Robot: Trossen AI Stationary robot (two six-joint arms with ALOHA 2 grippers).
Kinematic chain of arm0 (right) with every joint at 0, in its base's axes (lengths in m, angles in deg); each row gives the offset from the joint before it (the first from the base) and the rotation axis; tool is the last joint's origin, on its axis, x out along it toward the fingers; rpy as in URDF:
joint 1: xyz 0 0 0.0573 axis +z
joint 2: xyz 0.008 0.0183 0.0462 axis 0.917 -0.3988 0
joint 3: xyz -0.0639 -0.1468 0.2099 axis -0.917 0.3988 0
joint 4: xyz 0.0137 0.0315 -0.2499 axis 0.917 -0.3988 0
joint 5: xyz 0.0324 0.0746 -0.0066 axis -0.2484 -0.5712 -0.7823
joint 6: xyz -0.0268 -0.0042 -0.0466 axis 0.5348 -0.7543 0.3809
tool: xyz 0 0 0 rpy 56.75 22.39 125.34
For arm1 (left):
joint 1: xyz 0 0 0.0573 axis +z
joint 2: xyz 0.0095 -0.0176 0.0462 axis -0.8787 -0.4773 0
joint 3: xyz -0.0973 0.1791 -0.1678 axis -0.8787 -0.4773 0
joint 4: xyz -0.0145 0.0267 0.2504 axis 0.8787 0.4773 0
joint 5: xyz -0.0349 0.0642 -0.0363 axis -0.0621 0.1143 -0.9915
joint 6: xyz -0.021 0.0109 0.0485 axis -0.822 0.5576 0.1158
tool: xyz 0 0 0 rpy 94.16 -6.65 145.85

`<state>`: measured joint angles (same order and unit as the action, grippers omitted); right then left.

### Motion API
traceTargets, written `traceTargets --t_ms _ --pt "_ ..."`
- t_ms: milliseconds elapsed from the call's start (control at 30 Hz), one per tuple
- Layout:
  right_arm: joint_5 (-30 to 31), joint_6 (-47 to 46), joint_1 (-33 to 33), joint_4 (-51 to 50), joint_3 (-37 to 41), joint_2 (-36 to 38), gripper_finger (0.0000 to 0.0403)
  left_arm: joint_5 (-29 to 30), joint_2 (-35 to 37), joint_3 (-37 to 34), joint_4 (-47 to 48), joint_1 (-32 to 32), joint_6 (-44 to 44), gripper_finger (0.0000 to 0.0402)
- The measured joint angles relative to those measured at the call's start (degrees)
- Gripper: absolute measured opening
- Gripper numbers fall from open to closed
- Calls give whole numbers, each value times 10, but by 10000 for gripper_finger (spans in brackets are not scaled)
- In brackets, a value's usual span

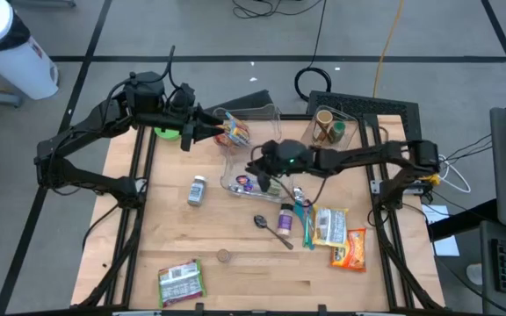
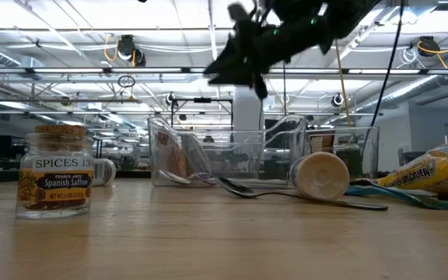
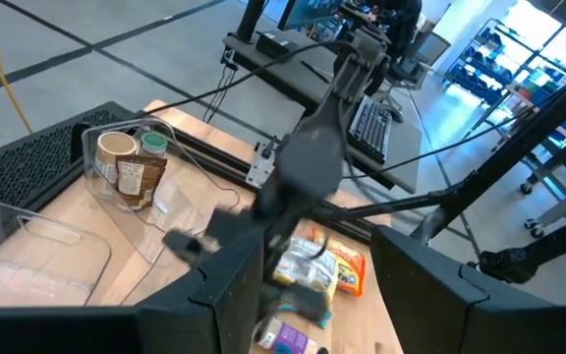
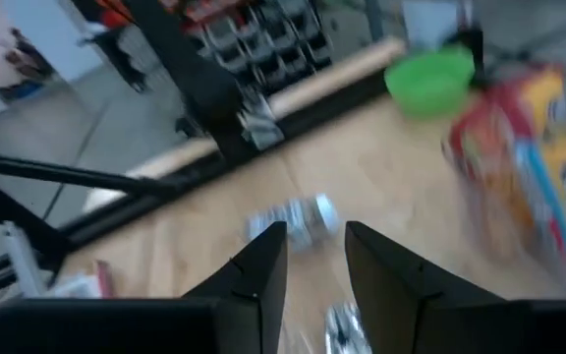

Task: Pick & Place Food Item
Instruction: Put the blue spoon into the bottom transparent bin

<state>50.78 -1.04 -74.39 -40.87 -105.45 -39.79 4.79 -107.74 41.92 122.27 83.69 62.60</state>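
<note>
The right gripper [image 1: 255, 173] hangs over the clear plastic bin [image 1: 251, 112] in the middle of the worktop [image 1: 235, 281], its fingers [image 4: 263, 270] a narrow gap apart with nothing between them in the right wrist view. The left gripper [image 1: 202, 132] reaches toward a second clear bin behind the middle one, beside a colourful snack bag [image 1: 235, 132] that leans inside the bin; its fingers [image 3: 239, 290] stand moderately apart, and whether they touch the bag cannot be told. The task's food item is most likely that bag, which rests in the back bin, while 2 more snack packets [image 1: 339, 237] lie toward the right side, well apart from it. The chief risk is the 2 arms meeting: both wrists crowd neighbouring bins, and either one moving across could strike the other. A second risk is a thin-walled bin sliding or tipping if a finger catches its rim. The spoon [image 1: 272, 230] and the small purple bottle [image 1: 285, 217] lie near the right arm's path and could be swept aside, as could the spice jar [image 2: 55, 173].
</note>
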Motion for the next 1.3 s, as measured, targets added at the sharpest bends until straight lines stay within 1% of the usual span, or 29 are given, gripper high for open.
traceTargets --t_ms 133,267,333,400,533,633,733,933,1133,1300 --pt "0 48 12 -3 0 59 100 0 0 0 0 0 0 198" --pt "1 124 36 -29 0 119 99 0 0 0 0 0 0 198" --pt "10 155 51 -66 0 146 96 0 0 0 0 0 1 198" --pt "33 179 70 -115 0 171 94 0 0 0 0 0 1 198" --pt "96 209 119 -234 0 209 94 0 0 0 -1 0 1 198" --pt "160 199 161 -327 0 221 95 0 0 0 -1 0 1 198" --pt "212 157 200 -386 0 221 95 0 0 0 -1 0 1 198" --pt "257 97 247 -426 0 221 94 0 0 0 -1 0 1 198" --pt "255 66 278 -454 0 246 95 0 0 0 -1 0 1 198" --pt "255 86 320 -455 0 257 93 0 0 0 -1 0 1 198"
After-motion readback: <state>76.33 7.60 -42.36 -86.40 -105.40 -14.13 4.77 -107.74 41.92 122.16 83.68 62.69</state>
